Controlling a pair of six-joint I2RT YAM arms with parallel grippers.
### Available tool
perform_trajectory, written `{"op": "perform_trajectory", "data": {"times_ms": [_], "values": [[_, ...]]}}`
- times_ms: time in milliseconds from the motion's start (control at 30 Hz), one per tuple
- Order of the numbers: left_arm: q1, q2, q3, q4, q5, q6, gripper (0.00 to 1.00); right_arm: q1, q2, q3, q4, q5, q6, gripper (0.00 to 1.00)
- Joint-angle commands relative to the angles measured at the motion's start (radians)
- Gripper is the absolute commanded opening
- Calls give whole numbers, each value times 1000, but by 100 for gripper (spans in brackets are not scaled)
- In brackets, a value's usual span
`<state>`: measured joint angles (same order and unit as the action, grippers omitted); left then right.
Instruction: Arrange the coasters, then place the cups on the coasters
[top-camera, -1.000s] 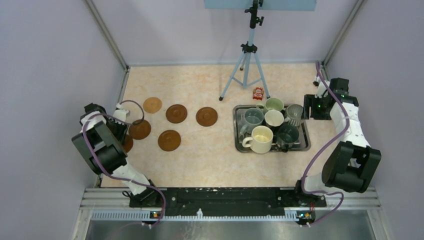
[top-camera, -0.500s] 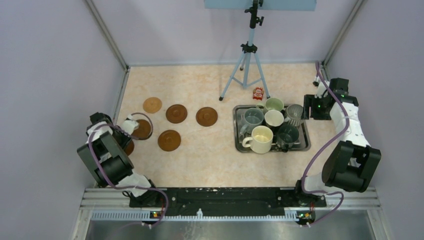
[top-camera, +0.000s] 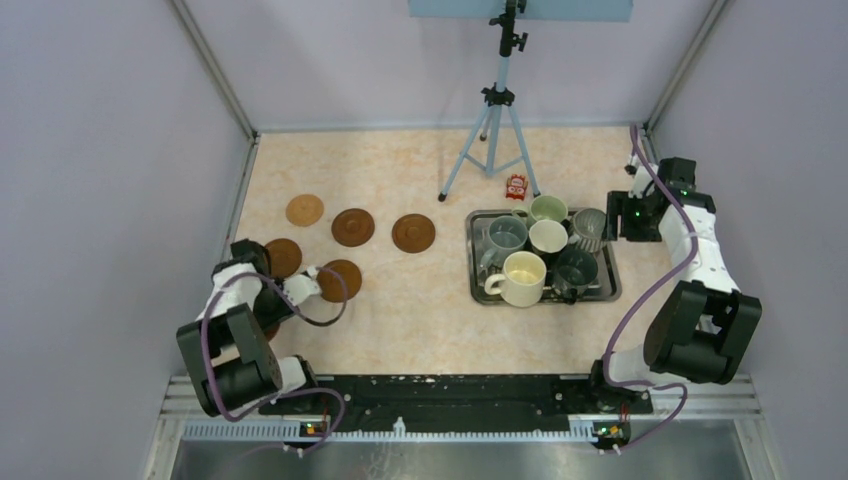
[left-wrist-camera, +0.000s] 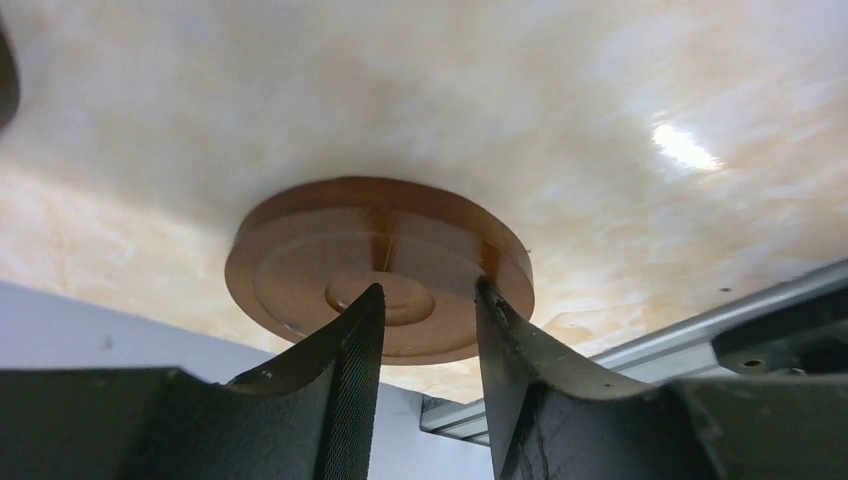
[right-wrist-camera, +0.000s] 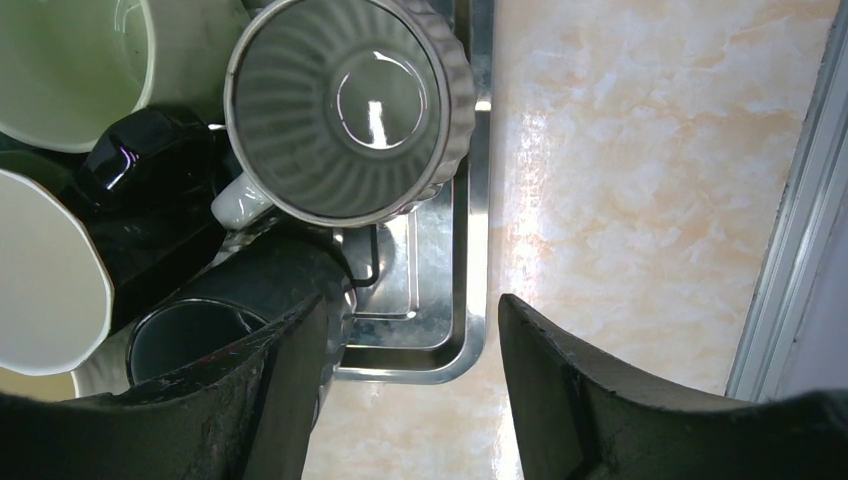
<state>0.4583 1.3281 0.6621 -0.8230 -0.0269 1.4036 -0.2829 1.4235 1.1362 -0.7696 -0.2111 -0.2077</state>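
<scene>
Your left gripper (left-wrist-camera: 428, 288) has its fingers drawn fairly close together, tips lying against the ringed face of one reddish-brown coaster (left-wrist-camera: 380, 240). You cannot tell from the wrist view whether they are pinching it or only resting on it. The wall and the near rail (left-wrist-camera: 700, 325) show just beyond that coaster. From above, you see five other coasters (top-camera: 352, 227) spread flat over the left half of the table (top-camera: 420, 320), none touching another.

Your right gripper (right-wrist-camera: 412, 300) hangs with its fingers spread wide and nothing between them, over the steel tray's (right-wrist-camera: 478, 200) corner. All six mugs stand crowded in that tray. The ribbed grey mug (right-wrist-camera: 345, 105) is just ahead of the fingers, the dark teal-grey mug (right-wrist-camera: 190, 335) is beside the left-hand finger, and the pale green mug (right-wrist-camera: 60, 70) is next to the ribbed one.
</scene>
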Motion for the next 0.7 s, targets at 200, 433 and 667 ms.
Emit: {"op": "perform_trajectory", "data": {"times_ms": [200,433,667], "values": [[-323,77,-95,-116,269,-198,48,-8,-21,-26,34,0,4,63],[-566,142,-66,-73,321,-271,49,-7,-46,-43,35,18,-13,63],[-752,223,-11,-47,374,-358,49,-8,-81,-74,32,35,-28,63]]}}
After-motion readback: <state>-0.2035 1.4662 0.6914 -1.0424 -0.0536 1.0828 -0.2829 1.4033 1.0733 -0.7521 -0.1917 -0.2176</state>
